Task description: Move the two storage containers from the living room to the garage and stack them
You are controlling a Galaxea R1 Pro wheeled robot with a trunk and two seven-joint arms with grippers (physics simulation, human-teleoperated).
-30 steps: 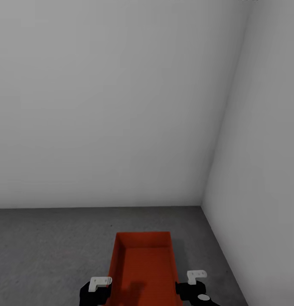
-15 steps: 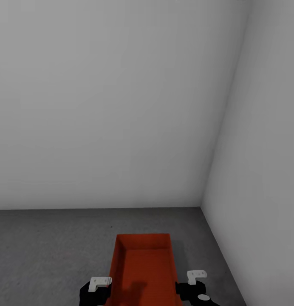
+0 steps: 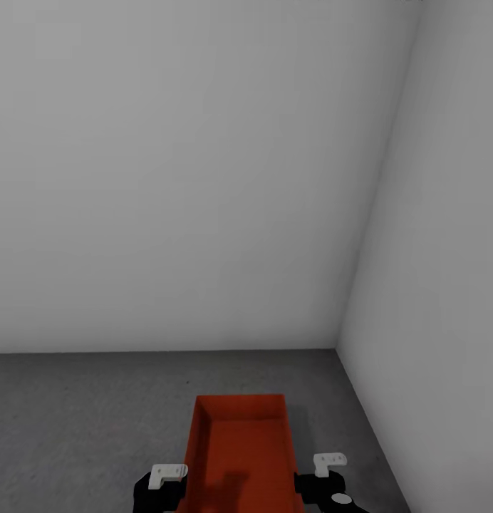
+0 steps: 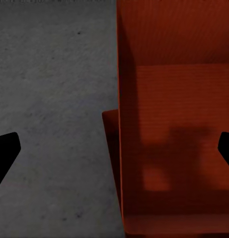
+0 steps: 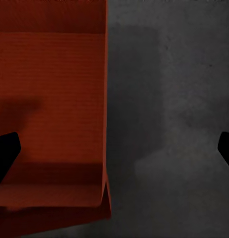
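Note:
A red-orange open-top storage container point(image 3: 241, 449) sits low in the head view, on top of a second one on the dark grey concrete floor point(image 3: 82, 413) near the garage's corner. My left gripper point(image 3: 158, 491) and right gripper point(image 3: 322, 489) flank its long sides. In the left wrist view the left gripper point(image 4: 115, 151) is open and straddles the container's side wall point(image 4: 125, 148). A second red-orange edge point(image 4: 110, 130) peeks out from under that wall. The right gripper point(image 5: 115, 151) is open too, astride the opposite wall point(image 5: 105, 124), with a lower red-orange strip point(image 5: 54, 218) beneath it.
Plain white-grey walls meet in a corner point(image 3: 339, 342) just beyond and to the right of the container. The right wall point(image 3: 432, 320) runs close alongside my right arm. Bare concrete stretches away to the left.
The container's far rim has sunk slightly in the head view, and the wall-floor line has dropped a little less. Both grippers look the same.

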